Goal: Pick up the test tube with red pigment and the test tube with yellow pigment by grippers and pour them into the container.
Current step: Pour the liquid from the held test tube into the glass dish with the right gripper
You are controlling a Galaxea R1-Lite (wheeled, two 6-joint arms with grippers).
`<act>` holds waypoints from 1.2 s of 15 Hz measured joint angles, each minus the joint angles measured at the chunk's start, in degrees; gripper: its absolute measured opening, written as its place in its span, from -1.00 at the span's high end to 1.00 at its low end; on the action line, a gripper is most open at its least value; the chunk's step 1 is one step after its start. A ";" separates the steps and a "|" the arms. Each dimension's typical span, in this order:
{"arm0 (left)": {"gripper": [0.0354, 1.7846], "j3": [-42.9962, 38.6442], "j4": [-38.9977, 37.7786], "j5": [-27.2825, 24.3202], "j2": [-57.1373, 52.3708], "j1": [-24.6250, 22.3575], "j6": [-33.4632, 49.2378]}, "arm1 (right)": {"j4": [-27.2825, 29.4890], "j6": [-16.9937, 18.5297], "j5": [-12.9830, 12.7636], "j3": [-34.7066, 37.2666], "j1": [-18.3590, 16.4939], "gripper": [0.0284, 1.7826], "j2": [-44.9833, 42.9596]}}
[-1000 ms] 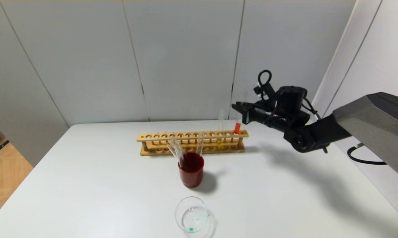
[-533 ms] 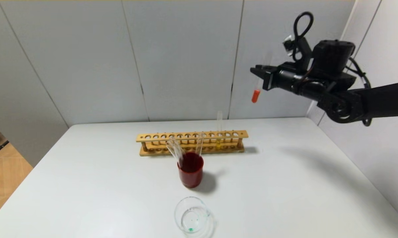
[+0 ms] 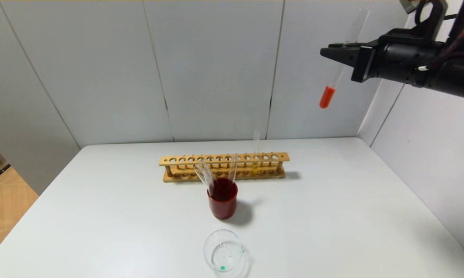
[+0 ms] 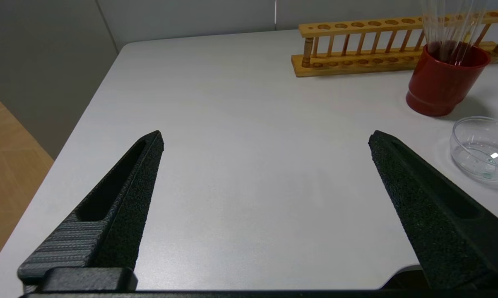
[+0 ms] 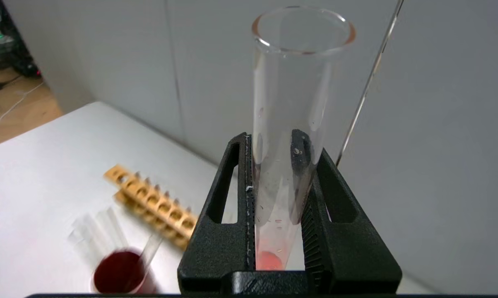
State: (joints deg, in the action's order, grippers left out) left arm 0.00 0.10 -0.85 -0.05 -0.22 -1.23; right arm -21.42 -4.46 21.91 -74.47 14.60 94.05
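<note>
High at the upper right of the head view, my right gripper (image 3: pixel 333 51) is shut on the test tube with red pigment (image 3: pixel 327 96), which hangs slightly tilted well above the table. The right wrist view shows the same tube (image 5: pixel 292 103) clamped between the jaws of the right gripper (image 5: pixel 273 142), with red liquid at its bottom. The test tube with yellow pigment (image 3: pixel 256 148) stands upright in the wooden rack (image 3: pixel 201 159). The clear glass container (image 3: pixel 225 253) sits near the table's front edge. My left gripper (image 4: pixel 266 138) is open and empty over bare table, with the container (image 4: pixel 480 147) off to its side.
A dark red cup (image 3: pixel 223 200) holding several empty glass tubes stands between the rack and the container; it also appears in the wrist views (image 4: pixel 443 82) (image 5: pixel 120 275). Wall panels stand behind and to the right of the white table (image 3: pixel 332 216).
My right gripper has lifted the red-tipped tube out of the rack's right end and carried it far up and to the right. Nothing on the table has moved.
</note>
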 joint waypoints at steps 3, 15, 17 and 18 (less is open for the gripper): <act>-0.96 0.00 0.00 -0.02 0.00 -0.02 0.00 | 1.00 -5.35 0.11 12.21 1.90 0.59 -8.55; -0.96 0.00 0.00 -0.02 0.00 -0.02 0.02 | 0.30 -23.93 -3.45 38.89 18.52 0.59 -12.21; -0.96 0.00 0.00 -0.02 0.00 -0.02 0.02 | 0.30 -24.97 -6.39 38.17 20.54 0.59 -8.45; -0.96 0.00 -0.02 -0.05 0.00 -0.02 0.00 | 0.28 -25.99 -7.69 37.64 21.38 0.59 -6.18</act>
State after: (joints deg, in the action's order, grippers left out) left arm 0.00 0.07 -0.90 -0.05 -0.24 -1.23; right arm -21.14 -30.45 14.21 -36.83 35.99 87.87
